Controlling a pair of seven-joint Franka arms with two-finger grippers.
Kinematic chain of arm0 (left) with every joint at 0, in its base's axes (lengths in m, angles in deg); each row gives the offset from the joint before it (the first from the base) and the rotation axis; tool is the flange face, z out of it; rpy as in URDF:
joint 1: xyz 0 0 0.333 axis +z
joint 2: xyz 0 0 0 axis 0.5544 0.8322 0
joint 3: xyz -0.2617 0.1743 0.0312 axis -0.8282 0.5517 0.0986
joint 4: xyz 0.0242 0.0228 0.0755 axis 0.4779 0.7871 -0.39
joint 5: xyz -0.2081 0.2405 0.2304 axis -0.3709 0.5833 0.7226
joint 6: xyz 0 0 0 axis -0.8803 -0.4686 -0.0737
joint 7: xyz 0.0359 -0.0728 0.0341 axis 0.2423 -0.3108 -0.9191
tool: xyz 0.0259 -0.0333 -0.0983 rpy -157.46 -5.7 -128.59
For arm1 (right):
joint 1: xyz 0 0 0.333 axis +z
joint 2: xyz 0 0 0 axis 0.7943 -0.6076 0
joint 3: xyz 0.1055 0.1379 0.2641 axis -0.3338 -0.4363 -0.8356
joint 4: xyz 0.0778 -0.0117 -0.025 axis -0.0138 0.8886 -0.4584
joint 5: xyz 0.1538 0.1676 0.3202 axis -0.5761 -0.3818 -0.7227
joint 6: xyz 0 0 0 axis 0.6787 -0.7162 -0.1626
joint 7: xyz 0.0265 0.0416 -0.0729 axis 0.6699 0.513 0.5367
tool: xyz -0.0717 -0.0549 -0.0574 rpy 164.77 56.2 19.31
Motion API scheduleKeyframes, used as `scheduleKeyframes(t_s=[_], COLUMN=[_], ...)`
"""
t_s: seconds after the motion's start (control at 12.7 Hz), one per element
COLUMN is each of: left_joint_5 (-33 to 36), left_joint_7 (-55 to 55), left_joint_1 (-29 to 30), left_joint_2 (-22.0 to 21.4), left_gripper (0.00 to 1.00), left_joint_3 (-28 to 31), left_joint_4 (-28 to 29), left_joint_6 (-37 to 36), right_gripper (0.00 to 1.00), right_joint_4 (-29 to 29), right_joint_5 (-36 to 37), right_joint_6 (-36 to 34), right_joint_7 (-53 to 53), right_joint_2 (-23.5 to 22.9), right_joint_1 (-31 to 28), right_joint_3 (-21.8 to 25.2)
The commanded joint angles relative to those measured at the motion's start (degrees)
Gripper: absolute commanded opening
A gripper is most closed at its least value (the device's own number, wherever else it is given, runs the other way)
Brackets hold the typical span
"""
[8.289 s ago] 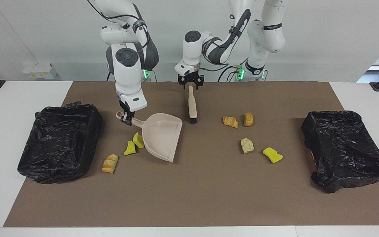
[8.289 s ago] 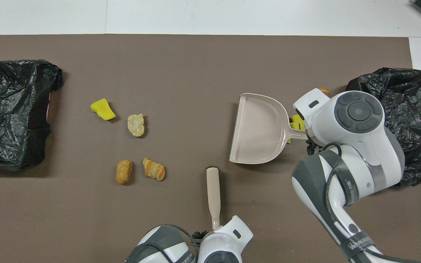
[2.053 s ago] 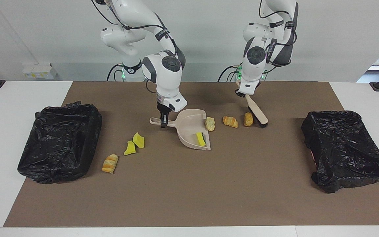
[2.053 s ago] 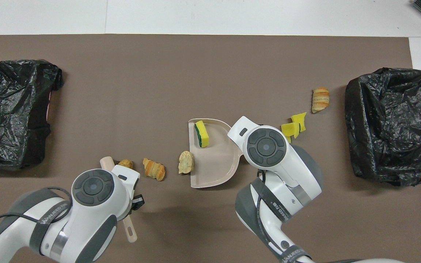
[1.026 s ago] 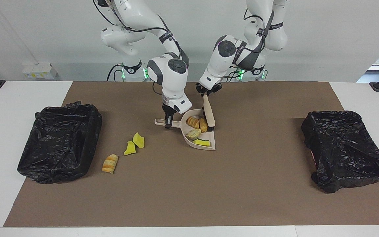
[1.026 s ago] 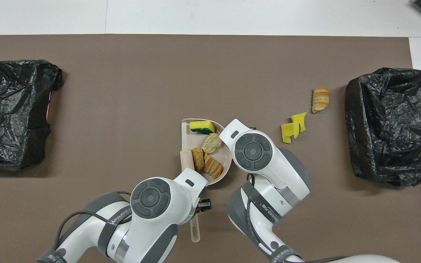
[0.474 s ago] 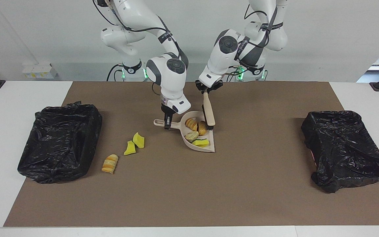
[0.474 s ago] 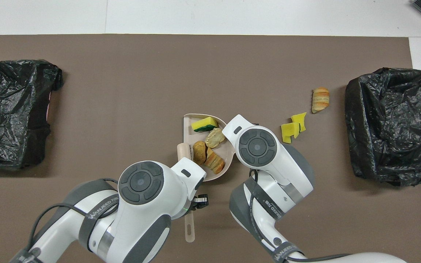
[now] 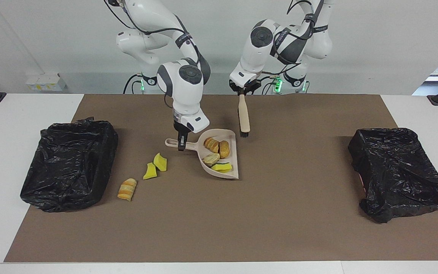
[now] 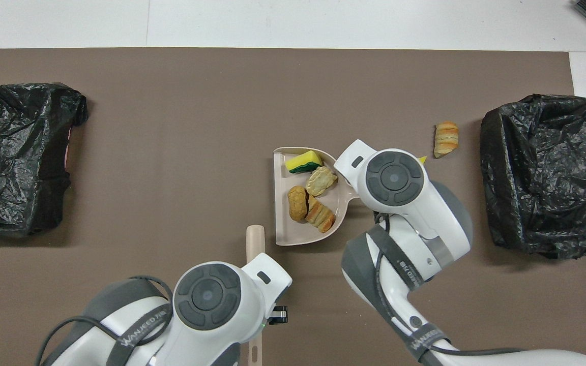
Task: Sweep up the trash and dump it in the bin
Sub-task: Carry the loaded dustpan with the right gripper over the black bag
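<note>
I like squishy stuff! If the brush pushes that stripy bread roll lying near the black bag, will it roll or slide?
Probably it rolls a little: the stripy bread roll looks rounded and lies on its side on the flat brown mat. It looks small next to the dustpan, so likely light and easy to push. Whether it is squishy cannot be told.

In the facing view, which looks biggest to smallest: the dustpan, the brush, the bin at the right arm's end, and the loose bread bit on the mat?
1. Bin
2. Dustpan
3. Brush, narrower than the dustpan
4. Bread bit
</note>
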Motion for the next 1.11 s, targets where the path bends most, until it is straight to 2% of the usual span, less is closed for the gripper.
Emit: scheduleKeyframes(t_s=[0.0, 0.16, 0.39, 0.55, 0.79, 1.03], left_joint_5=[1.81, 1.81, 1.81, 1.81, 1.81, 1.81], left_joint_7=[-5.67, -8.57, -14.2, -16.76, -16.85, -16.85], left_joint_1=[-1.52, -2.13, -7.66, -9.08, -9.08, -9.08], left_joint_2=[-4.51, -6.19, -5.75, -4.7, -3.47, -1.97], left_gripper=[0.0, 0.0, 0.0, 0.0, 0.0, 0.0], left_joint_3=[-4.34, -7.24, -8.66, -8.66, -8.75, -8.75], left_joint_4=[6.0, 8.81, 13.2, 14.26, 14.36, 14.1], left_joint_6=[2.89, 6.05, 12.28, 16.5, 18.53, 19.6], right_gripper=[0.0, 0.0, 0.0, 0.0, 0.0, 0.0], right_joint_4=[-4.44, -7.7, -7.97, -7.89, -9.46, -10.79], right_joint_5=[-2.73, -3.18, -3.18, -3.0, -2.21, -1.95], right_joint_6=[-6.29, -10.86, -13.42, -13.61, -13.26, -12.29], right_joint_7=[10.9, 17.41, 27.08, 33.23, 43.25, 52.93], right_joint_2=[1.38, 1.38, 3.66, 5.85, 6.65, 6.13], right_joint_1=[-4.89, -8.76, -14.65, -19.92, -26.86, -31.97], right_joint_3=[-0.28, -0.19, 0.24, 0.51, 1.65, 6.11])
